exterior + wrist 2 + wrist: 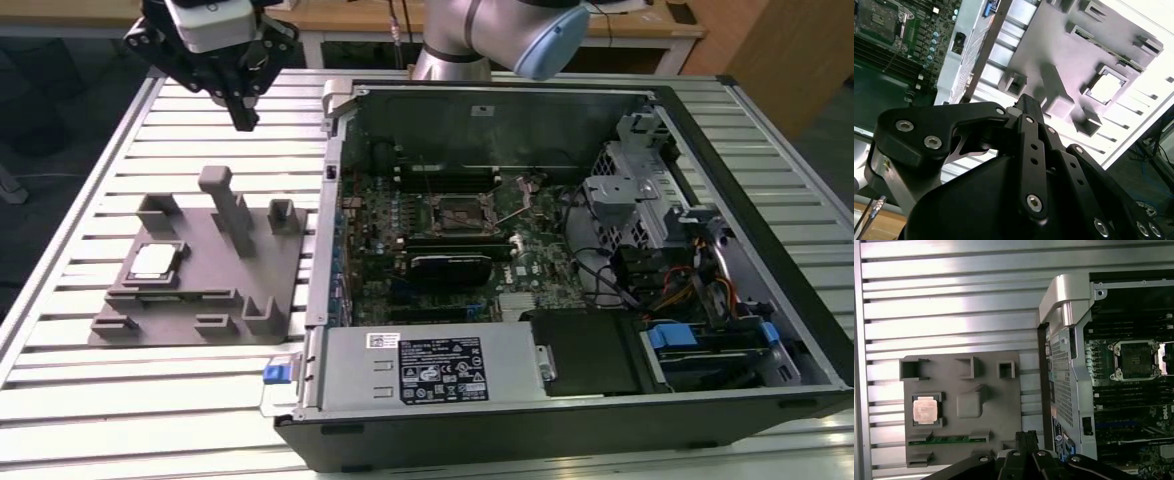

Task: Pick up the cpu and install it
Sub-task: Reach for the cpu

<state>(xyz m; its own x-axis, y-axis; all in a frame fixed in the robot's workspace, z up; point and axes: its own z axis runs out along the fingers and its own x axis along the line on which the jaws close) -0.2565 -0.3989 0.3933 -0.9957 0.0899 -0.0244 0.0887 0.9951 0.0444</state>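
The cpu (151,262) is a small silvery square chip lying flat in a recess of the grey fixture plate (214,275) at the exterior view's left. It also appears in both wrist views, as the cpu (924,409) and the cpu (1106,85). My gripper (244,118) hangs high above the table, beyond the plate's far edge and well apart from the chip. Its fingers (1026,436) are pressed together and hold nothing. Inside the open computer case, the black motherboard socket (461,212) stands uncovered, the same socket (1136,359) showing in the first wrist view.
The open computer case (561,120) lies on its side on the slatted metal table (80,400), at the exterior view's right. Tall grey blocks (224,205) rise from the fixture plate. A memory stick (949,439) lies in a slot of the plate near the chip.
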